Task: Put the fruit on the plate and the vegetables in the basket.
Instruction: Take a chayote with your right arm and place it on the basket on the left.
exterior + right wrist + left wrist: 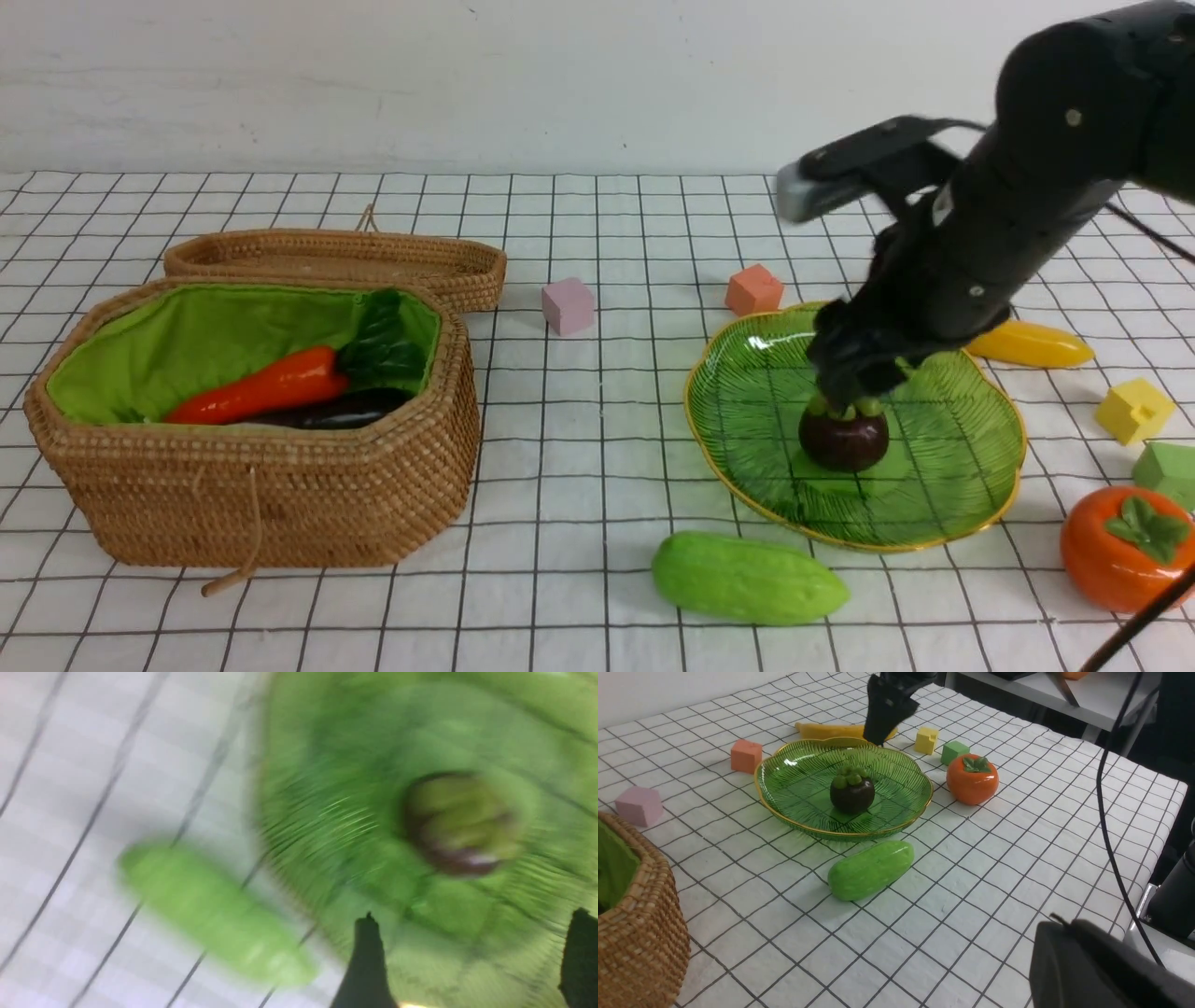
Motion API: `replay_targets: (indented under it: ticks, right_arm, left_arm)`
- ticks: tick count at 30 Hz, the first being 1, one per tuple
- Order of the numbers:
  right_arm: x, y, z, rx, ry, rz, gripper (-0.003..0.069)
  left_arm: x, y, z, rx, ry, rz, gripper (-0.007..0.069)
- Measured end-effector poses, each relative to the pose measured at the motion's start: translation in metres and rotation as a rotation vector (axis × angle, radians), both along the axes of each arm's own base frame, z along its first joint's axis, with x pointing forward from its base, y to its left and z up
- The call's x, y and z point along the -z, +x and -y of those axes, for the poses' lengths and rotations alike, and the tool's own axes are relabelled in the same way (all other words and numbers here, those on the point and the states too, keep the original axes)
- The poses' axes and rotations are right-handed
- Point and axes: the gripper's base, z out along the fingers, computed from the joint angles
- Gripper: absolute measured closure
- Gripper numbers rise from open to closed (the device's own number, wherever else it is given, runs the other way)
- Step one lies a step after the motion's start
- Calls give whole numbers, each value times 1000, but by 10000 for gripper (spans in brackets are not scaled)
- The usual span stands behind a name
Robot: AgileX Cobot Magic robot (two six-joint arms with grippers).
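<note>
A dark mangosteen (pixel 843 441) sits upright in the middle of the green plate (pixel 952 448). My right gripper (pixel 845 387) hangs just above it, open and holding nothing; the blurred right wrist view shows the gripper (pixel 474 917) with its fingers wide apart over the plate and the mangosteen (pixel 460 823) clear of them. The banana (pixel 1032 343) lies behind the plate. The persimmon (pixel 1120 546) stands to its right and the cucumber (pixel 747 577) in front. A carrot (pixel 271 383) and an eggplant (pixel 350 409) lie in the basket (pixel 252 485). My left gripper (pixel 1059 924) is shut, high over the cloth.
The basket's flat wicker lid (pixel 345 257) lies behind it. Small cubes are scattered about: pink (pixel 568 305), salmon (pixel 752 289), yellow (pixel 1132 409) and green (pixel 1167 471). A black cable (pixel 1134 630) crosses the near right corner.
</note>
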Motion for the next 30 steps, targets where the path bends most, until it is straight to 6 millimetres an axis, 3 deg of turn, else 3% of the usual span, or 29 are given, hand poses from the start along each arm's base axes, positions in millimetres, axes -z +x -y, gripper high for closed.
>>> replay_targets:
  ticks: [3,6,16,23,27,30]
  right_arm:
    - [15,-26,-37,-425,-24,-33,171]
    - [30,-31,-51,-559,-39,-42,168]
    - [81,-9,-65,-677,-104,-18,97]
    - [118,1,-71,-729,-141,-52,91]
    - [133,3,-72,-731,-151,-84,119]
    - [135,3,-72,-712,-149,-93,186]
  left_arm:
    - [0,0,0,0,0,1,631]
    - [0,0,0,0,0,1,631]
    - [1,1,-1,-5,16,11,630]
    - [1,2,-2,-17,44,28,629]
    - [2,3,-3,-26,64,40,627]
    - [3,4,-5,-47,92,51,625]
